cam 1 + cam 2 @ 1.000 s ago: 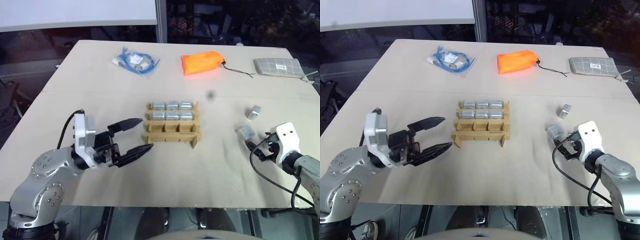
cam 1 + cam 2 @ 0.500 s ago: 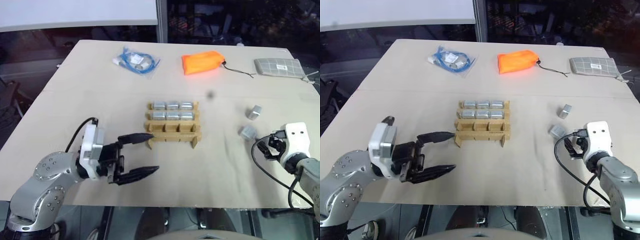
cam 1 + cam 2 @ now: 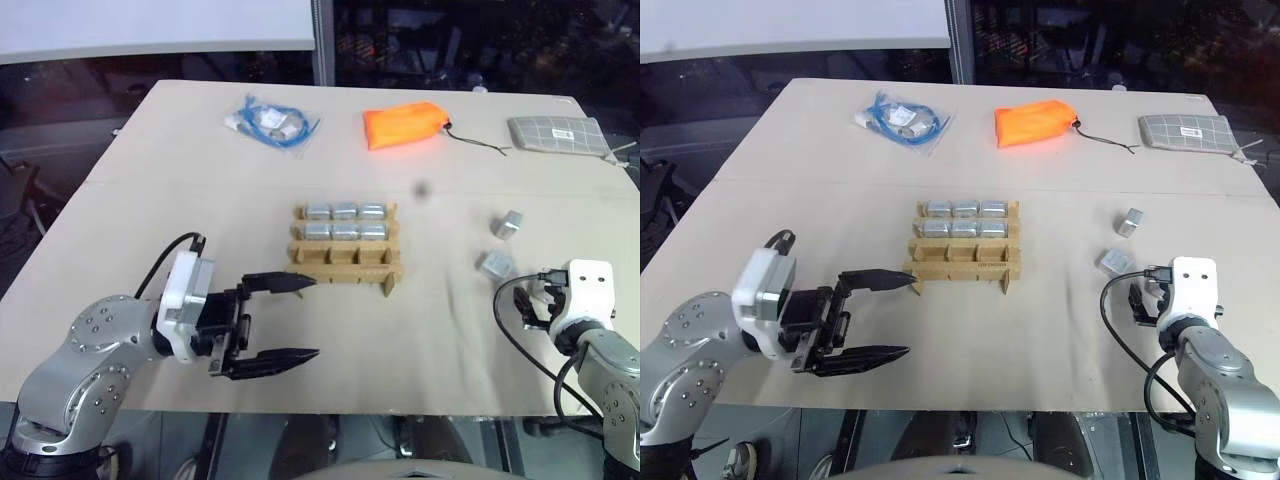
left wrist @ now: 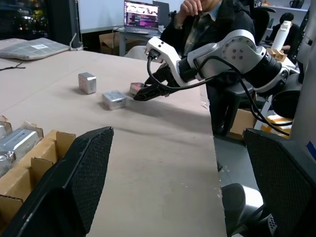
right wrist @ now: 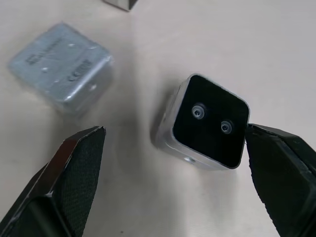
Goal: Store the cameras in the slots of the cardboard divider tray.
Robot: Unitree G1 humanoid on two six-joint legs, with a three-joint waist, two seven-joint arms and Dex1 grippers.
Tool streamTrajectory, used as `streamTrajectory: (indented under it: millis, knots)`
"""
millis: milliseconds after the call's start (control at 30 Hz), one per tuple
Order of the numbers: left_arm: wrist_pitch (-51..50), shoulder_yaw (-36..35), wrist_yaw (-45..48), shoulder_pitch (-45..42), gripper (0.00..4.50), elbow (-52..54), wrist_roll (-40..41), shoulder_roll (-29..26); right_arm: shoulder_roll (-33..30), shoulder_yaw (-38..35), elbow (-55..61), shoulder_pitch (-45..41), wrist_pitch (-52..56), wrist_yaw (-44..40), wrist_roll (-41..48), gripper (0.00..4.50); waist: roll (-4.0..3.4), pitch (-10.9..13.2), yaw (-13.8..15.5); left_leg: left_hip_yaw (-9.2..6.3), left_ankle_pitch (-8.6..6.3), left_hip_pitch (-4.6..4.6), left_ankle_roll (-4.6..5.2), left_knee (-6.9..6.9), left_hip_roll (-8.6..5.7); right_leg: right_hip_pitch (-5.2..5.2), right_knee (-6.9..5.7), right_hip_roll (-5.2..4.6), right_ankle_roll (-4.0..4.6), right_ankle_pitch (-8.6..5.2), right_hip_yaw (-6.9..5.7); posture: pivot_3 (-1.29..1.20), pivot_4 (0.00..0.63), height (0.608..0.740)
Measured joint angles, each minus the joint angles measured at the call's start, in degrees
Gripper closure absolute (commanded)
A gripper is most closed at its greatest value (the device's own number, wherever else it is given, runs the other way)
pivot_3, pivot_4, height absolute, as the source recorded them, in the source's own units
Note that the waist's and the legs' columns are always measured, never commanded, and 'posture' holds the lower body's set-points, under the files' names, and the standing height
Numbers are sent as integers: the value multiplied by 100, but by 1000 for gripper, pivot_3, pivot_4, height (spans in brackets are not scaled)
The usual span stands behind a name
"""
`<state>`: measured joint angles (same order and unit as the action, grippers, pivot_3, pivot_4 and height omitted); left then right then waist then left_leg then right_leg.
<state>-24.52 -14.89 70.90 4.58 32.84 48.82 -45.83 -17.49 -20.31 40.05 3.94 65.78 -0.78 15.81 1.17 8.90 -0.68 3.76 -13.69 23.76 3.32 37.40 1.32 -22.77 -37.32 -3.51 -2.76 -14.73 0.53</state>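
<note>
Tray: the cardboard divider tray (image 3: 345,245) sits mid-table, three rows of three slots, end tabs sticking out at both sides
Stored cameras: six silver-grey cameras (image 3: 345,221) fill the two far rows, three in each; the near row of slots stands bare
Loose cameras: three lie on the table to the right of the tray, well apart from it; the far camera (image 3: 508,224), the middle camera (image 3: 496,264) nearer the robot, and the black-faced camera (image 5: 207,123) lying between the right gripper's fingers
Black-faced camera: its dark face with two small round marks is turned toward the wrist camera; the right-hand finger's tip is just beside its corner, contact cannot be told
Left gripper: left gripper (image 3: 290,318) hovers well above the table near the tray's near left corner, fingers spread wide, nothing between them; the upper fingertip is just beside the tray's left end tab
Right gripper: right gripper (image 5: 175,182) stands at the table's right near edge, fingers wide apart, gripping nothing
In the way: between the left gripper and the loose cameras stands the tray itself; on the table between the right gripper and the tray lies the middle camera
Far side of table: blue cable bundle (image 3: 270,121) in a clear bag at far left, orange pouch (image 3: 404,125) with a dark cord at far centre, grey checked pouch (image 3: 556,134) at the far right corner
Beyond the table: a seated person (image 4: 212,19) and an open laptop (image 4: 140,14) show in the left wrist view behind the right arm
</note>
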Motion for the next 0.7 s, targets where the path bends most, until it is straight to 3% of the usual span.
streamTrajectory:
  millis: [367, 700]
  knots:
    - [32, 9, -28, -12, 93, -41, -31, 59, 147, -33, -402, -137, -344, -15, -184, 0, -2, 1, -9, 3, 0, 0, 0, 0, 1, -2, -1, 2, -1, 0, 3, 0, 150, 740]
    - [90, 87, -138, -5, 93, -41, -38, 120, -197, 486, -369, 255, -1123, -365, -445, 0, -2, 1, -5, 4, 0, 0, 0, 0, 1, -3, -1, 2, -2, -1, 6, 0, 150, 740]
